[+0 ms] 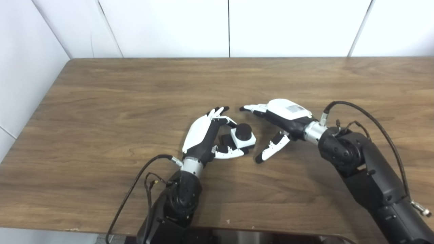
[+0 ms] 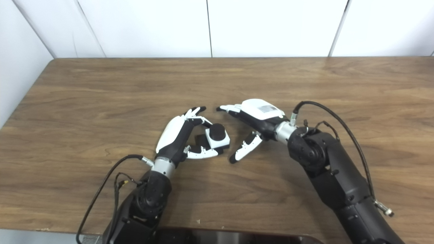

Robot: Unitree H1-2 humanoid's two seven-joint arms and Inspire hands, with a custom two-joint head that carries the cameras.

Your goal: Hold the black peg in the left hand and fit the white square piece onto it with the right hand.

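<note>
The black peg point(image 1: 243, 131) stands inside the white square piece point(image 1: 244, 141), its round top sticking up through the piece; a dark base point(image 1: 225, 139) shows behind it. My left hand point(image 1: 207, 135) curls around the pair, fingers over the far side and thumb point(image 1: 229, 153) under the near side, holding it just above the wooden table point(image 1: 101, 112). My right hand point(image 1: 279, 122) is a short way to the right, open, fingers spread toward the piece and its thumb point(image 1: 271, 149) pointing down-left, touching nothing.
White wall panels point(image 1: 227, 27) rise behind the table's far edge and along the left side. Black cables point(image 1: 373, 122) loop from both wrists. A dark edge point(image 2: 237, 239) lies below the table's near edge.
</note>
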